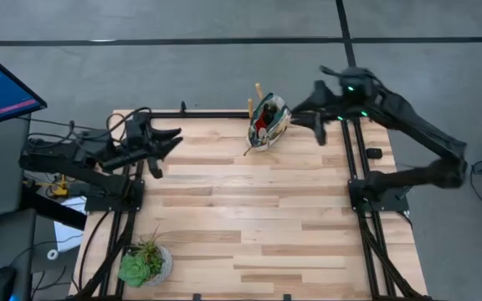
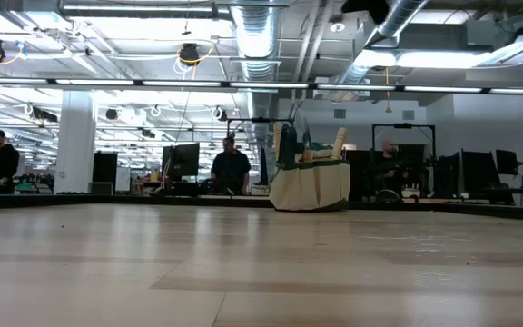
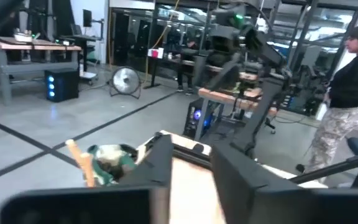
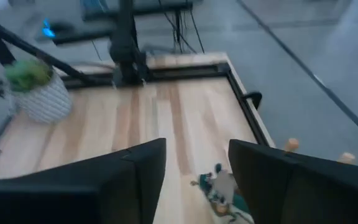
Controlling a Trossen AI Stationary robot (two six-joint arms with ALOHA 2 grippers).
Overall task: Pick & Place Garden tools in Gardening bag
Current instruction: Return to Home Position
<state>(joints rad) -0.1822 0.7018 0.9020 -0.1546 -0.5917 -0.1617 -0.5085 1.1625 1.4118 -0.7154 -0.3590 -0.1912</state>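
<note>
You're on the homing step: the gardening bag (image 1: 269,125) at twelve o'clock holds the garden tools (image 1: 258,90). Draw the right pincer (image 1: 312,125), wide and empty, back. The left pincer (image 1: 167,152) waits nearly shut at nine o'clock.

1. High view: garden tools (image 1: 258,90) in the gardening bag (image 1: 278,117) too small to tell apart; only pale handle ends and a red patch register.
2. Left wrist view: bag blurred, one side hidden behind the jaws of the left gripper (image 3: 191,146).
3. Right wrist view: bag blurred, cut by the picture's edge, partly behind the jaws of the right gripper (image 4: 197,146).
</note>
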